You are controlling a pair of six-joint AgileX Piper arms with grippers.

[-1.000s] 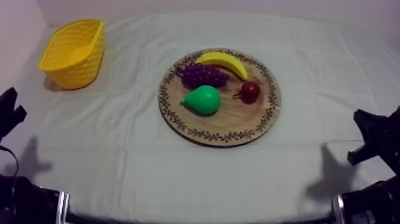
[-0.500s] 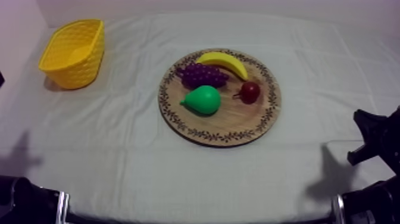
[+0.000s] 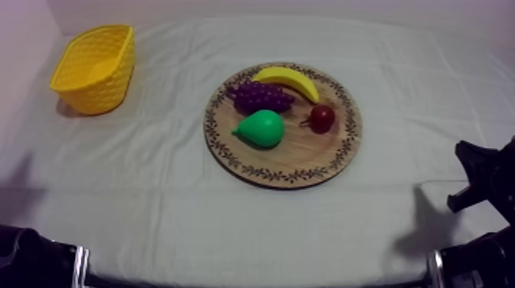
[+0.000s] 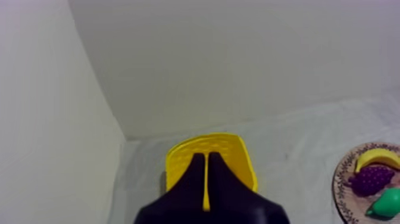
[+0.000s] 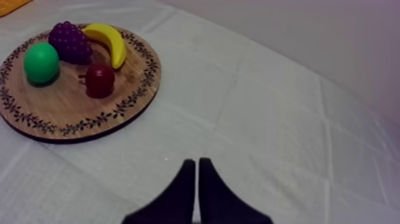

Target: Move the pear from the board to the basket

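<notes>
Left jaws: closed on nothing; the two black fingers (image 4: 193, 182) are pressed together into a narrow wedge.
Beyond the left jaws: the yellow basket (image 4: 238, 152) is seen straight past the fingertips, with the jaws held above it and not touching it.
Right jaws: closed on nothing; here too the black fingers (image 5: 186, 190) are laid together, and they are held over bare cloth (image 5: 268, 119), apart from the wooden board (image 5: 71, 113).
Right arm (image 3: 483, 180): it is kept low at its own side of the surface (image 3: 153, 199), well apart from the board.
Pear (image 3: 260, 128): it lies on the wooden board, gripped by nothing, with its narrow end turned toward the basket's side.
Grapes (image 3: 260, 96): they are placed just behind the pear, between it and the banana (image 3: 287, 80), which is curved along the far rim.
Small red fruit (image 3: 322, 117): it is set on the board on the side toward the right arm, apart from the pear.
Basket position: it stands upright at the far left of the surface, well apart from the board.
</notes>
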